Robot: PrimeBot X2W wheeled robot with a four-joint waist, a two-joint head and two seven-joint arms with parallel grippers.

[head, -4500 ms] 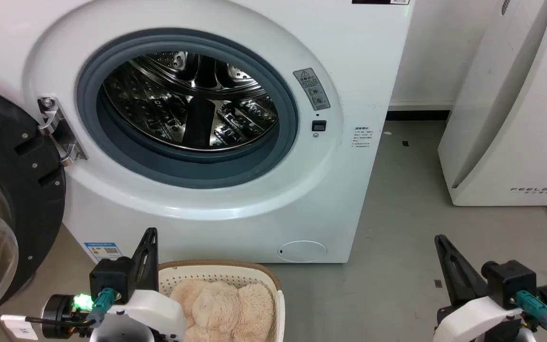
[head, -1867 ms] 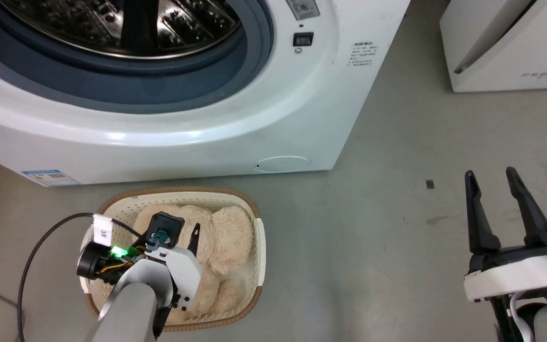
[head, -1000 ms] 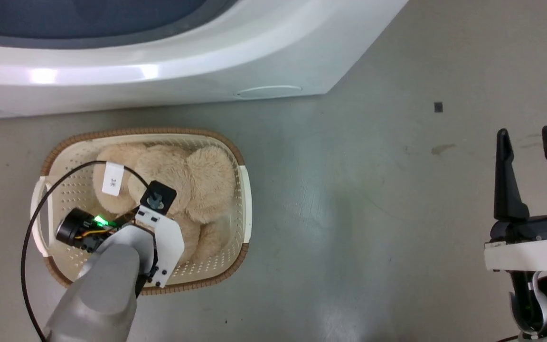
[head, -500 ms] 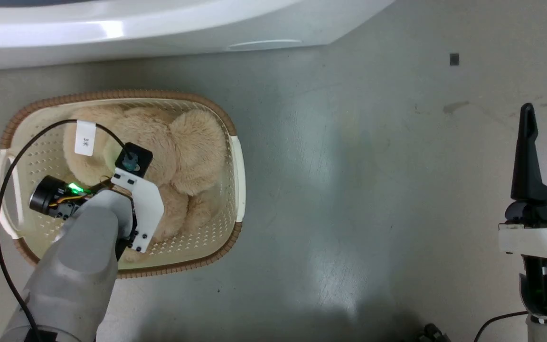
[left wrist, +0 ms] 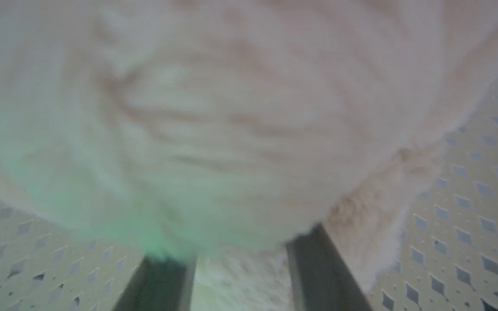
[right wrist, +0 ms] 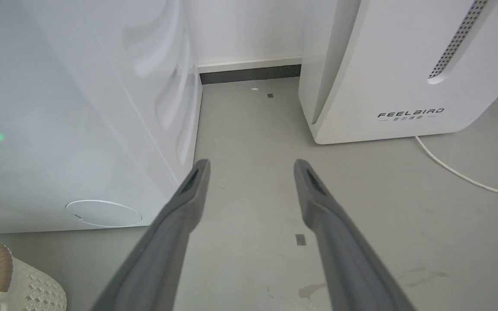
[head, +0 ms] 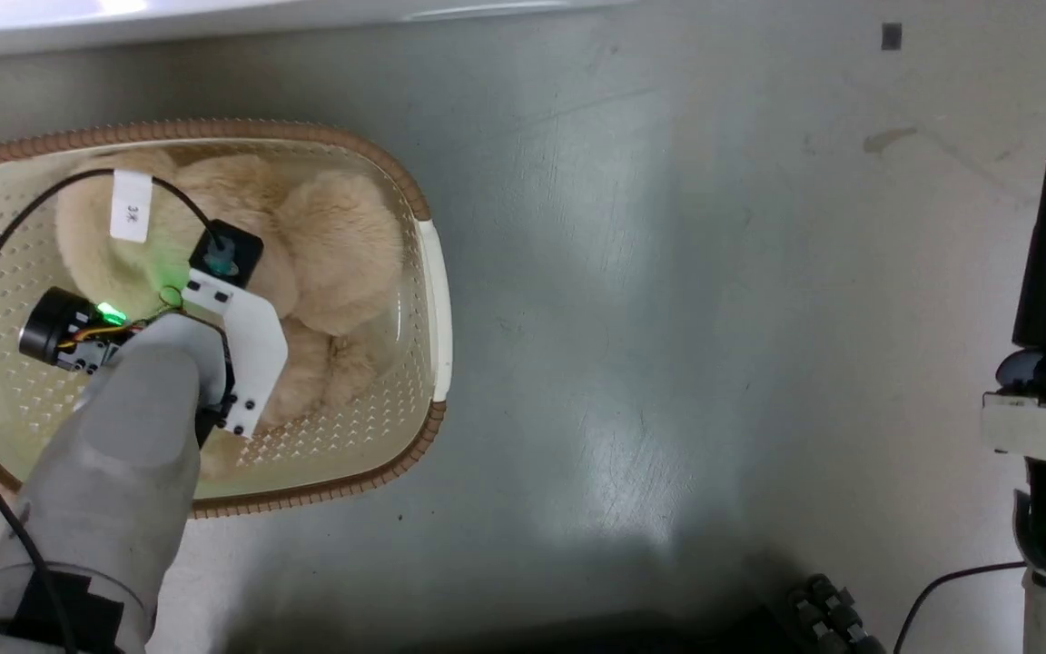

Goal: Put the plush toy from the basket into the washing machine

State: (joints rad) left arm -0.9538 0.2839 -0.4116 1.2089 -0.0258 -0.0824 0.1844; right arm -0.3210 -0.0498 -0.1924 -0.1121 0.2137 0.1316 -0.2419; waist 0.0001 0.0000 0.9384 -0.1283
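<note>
White washing machine (head: 123,18) along the top edge of the head view | cream basket (head: 439,309) at left of frame | beige plush toy (head: 341,245) lying inside the basket | left gripper (left wrist: 236,255) fingers apart, tips sunk in the toy's fur | right gripper (right wrist: 251,164) at right edge, fingers apart, empty

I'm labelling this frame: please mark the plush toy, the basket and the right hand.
plush toy (head: 341,245), head view, rounded fluffy limb.
basket (head: 438,300), head view, right side handle.
right hand (right wrist: 251,163), right wrist view, midway between fingertips.
</note>
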